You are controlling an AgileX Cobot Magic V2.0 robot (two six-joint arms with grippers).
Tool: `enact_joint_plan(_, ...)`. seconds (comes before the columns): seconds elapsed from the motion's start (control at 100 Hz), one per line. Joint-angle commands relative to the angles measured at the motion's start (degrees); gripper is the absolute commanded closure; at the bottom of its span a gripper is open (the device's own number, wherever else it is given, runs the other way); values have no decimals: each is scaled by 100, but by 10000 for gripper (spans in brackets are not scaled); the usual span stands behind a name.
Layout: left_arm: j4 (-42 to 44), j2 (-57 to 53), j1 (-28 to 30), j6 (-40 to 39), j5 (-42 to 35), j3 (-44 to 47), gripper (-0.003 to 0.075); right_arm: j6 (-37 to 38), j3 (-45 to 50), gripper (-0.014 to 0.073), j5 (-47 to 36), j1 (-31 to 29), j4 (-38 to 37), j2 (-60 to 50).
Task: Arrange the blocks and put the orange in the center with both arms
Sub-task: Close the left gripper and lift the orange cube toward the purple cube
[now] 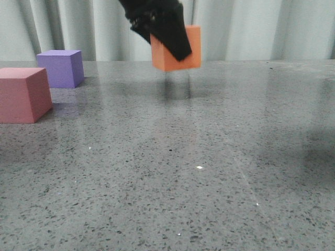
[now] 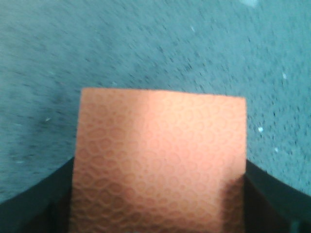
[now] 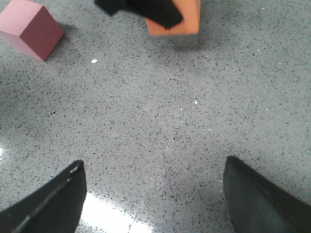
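The orange block (image 1: 170, 61) hangs a little above the table's far middle, its shadow on the surface below. My left gripper (image 1: 168, 32) is shut on it from above. In the left wrist view the orange block (image 2: 160, 155) fills the space between the dark fingers (image 2: 272, 199). The purple block (image 1: 63, 68) stands at the far left, and the pink-red block (image 1: 23, 95) is nearer, at the left edge. My right gripper (image 3: 154, 194) is open over bare table. From there the orange block (image 3: 187, 22) and the pink-red block (image 3: 31, 29) lie well ahead.
The grey speckled table (image 1: 209, 172) stretches across the front view. A pale curtain (image 1: 261, 26) hangs behind its far edge.
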Motion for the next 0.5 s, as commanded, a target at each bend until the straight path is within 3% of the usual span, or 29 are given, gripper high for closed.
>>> enact_joint_plan(0.0, 53, -458, 71, -478, 19, -444, 421, 2, -146, 14, -342, 13, -57, -101)
enact_joint_plan(0.24, 882, -982, 501, -2053, 101, -663, 425, 2, -146, 14, -313, 13, -57, -101)
enact_joint_plan(0.49, 1848, -1724, 897, -2790, 101, -606, 426, 2, -146, 14, -296, 13, -57, -101)
